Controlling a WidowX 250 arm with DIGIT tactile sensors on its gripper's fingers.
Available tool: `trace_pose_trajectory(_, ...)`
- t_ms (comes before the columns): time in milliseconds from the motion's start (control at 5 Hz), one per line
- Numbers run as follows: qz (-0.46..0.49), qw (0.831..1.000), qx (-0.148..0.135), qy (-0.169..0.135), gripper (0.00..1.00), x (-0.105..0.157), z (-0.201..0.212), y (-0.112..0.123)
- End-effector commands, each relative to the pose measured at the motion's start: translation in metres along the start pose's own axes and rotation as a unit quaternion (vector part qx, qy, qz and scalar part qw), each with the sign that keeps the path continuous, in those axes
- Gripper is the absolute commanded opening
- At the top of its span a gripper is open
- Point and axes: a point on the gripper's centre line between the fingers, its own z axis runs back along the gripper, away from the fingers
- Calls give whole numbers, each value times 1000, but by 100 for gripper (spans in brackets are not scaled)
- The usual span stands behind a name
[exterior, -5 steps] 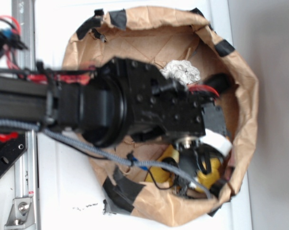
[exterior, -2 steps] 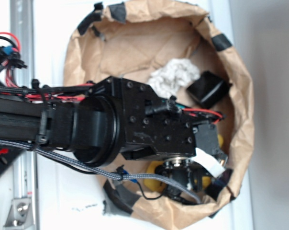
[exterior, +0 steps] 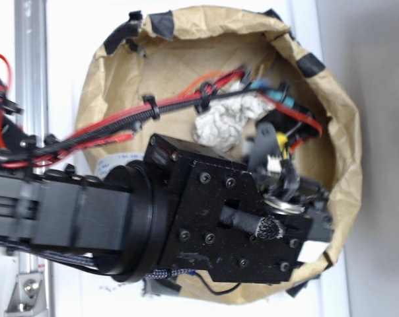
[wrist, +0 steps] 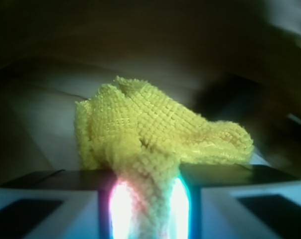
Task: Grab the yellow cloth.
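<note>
In the wrist view the yellow cloth (wrist: 155, 129), a fuzzy looped bright yellow towel, bunches up just ahead of my gripper (wrist: 149, 181). A fold of it runs down between the two jaws, which are shut on it with glare on either side. In the exterior view the black wrist block (exterior: 232, 224) sits low over the right side of the brown paper bag (exterior: 335, 112). It covers the fingers and nearly all of the yellow cloth.
An off-white crumpled rag (exterior: 219, 124) lies inside the bag near its middle. Red and black cables (exterior: 153, 109) stretch across the bag's upper left. The bag's rim is patched with black tape (exterior: 163, 23). A metal rail (exterior: 31, 59) runs along the left edge.
The wrist has swung higher and to the right over the bag. It now hides the yellow cloth seen earlier at the bag's bottom. The cables have come across the bag.
</note>
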Motion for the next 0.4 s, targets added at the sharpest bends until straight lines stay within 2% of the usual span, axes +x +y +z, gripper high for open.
trace_pose_trajectory(0, 212, 977, -25, -13, 0, -30, 86, 52)
trace_pose_trajectory(200, 229, 972, -59, -5, 0, -38, 90, 57)
